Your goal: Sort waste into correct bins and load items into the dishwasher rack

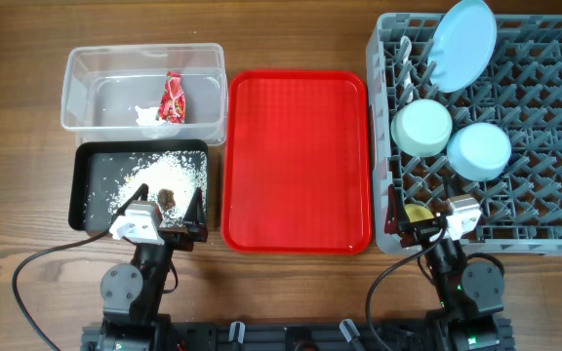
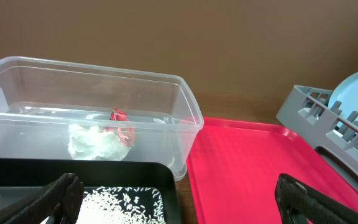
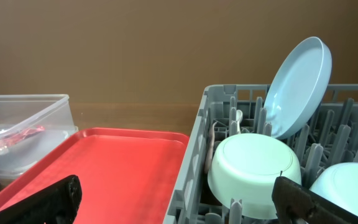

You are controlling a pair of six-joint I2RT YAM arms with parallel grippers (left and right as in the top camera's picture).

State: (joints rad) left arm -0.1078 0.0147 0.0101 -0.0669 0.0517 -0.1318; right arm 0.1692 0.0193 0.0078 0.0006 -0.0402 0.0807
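Overhead, left jaws wide over black tray (image 1: 91, 200) with rice crumbs (image 1: 174, 168) just ahead, wrapper (image 1: 173, 97) and tissue (image 1: 147, 117) in clear tub (image 1: 100, 93), left wrist, rice crumbs between the jaws, right wrist, right jaws wide and empty, mint bowl (image 3: 253, 165) in rack (image 3: 194, 165) just ahead

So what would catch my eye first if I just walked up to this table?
Probably the bright red tray in the middle. Then the light blue plate standing tilted at the far edge of the grey rack on the right, and the white rice scattered in the black tray at near left.
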